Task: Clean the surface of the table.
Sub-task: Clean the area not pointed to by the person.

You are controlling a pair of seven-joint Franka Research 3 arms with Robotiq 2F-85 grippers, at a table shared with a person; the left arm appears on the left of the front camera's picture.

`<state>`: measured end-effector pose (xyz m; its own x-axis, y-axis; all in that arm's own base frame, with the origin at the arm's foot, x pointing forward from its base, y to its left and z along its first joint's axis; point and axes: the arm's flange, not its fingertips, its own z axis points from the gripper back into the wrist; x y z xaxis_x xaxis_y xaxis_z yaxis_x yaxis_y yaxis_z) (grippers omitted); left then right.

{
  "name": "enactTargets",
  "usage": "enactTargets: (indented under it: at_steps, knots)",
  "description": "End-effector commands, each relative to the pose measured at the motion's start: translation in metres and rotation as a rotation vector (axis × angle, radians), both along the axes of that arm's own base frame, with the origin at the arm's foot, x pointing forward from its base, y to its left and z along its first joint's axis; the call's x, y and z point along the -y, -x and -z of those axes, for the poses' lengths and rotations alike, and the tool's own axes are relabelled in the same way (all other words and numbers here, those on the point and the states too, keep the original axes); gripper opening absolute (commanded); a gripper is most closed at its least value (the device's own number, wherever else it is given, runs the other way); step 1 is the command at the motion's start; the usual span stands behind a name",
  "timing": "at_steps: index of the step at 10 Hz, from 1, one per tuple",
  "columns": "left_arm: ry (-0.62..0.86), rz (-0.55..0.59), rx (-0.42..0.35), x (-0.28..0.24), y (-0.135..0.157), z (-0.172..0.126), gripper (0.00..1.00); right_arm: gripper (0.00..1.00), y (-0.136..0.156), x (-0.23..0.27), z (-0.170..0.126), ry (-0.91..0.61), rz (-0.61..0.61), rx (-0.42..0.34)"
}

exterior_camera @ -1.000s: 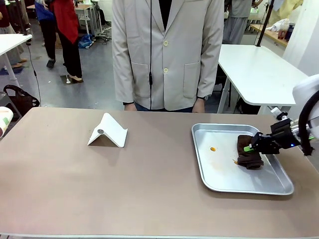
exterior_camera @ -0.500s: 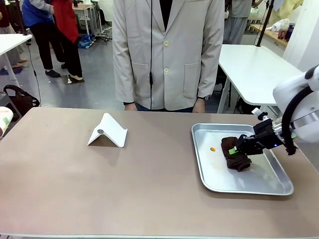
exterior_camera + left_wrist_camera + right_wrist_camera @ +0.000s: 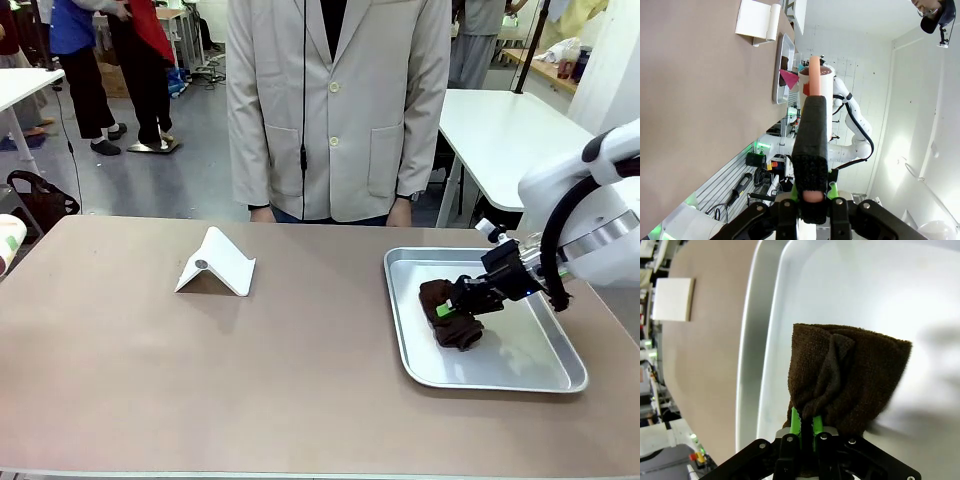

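Right wrist view: brown cloth (image 3: 850,375) buries tips of right pincer (image 3: 806,421).

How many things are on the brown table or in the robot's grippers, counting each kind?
White folded plastic stand: 1
Shiny rectangular metal tray: 1
Dark brown cloth, in the right gripper: 1
Black bar-shaped tool with a pink rod, in the left gripper: 1
Total: 4
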<state>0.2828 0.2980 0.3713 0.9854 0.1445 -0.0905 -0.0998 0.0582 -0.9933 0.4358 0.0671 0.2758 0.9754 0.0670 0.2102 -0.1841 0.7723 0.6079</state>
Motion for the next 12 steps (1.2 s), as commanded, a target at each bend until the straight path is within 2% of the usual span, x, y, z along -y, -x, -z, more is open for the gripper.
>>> enactTargets:
  at_steps: [1, 4, 5, 8, 12]
  knots:
    - [0.013, -0.017, -0.005, 0.001, -0.001, -0.005, 0.22, 0.1, 0.005, -0.027, 0.024, 0.015, -0.115, -0.036]
    - [0.013, -0.017, -0.005, 0.001, -0.001, -0.005, 0.22, 0.1, 0.006, -0.042, 0.028, 0.022, -0.184, -0.042]
    - [0.013, -0.017, -0.005, 0.001, -0.001, -0.005, 0.22, 0.1, 0.006, -0.039, 0.029, 0.026, -0.173, -0.049]
    - [0.013, -0.017, -0.005, 0.001, -0.001, -0.005, 0.22, 0.1, 0.004, -0.016, 0.024, 0.018, -0.098, -0.038]
    - [0.013, -0.017, -0.005, 0.001, -0.001, -0.005, 0.22, 0.1, -0.002, 0.038, 0.003, -0.025, 0.035, 0.003]
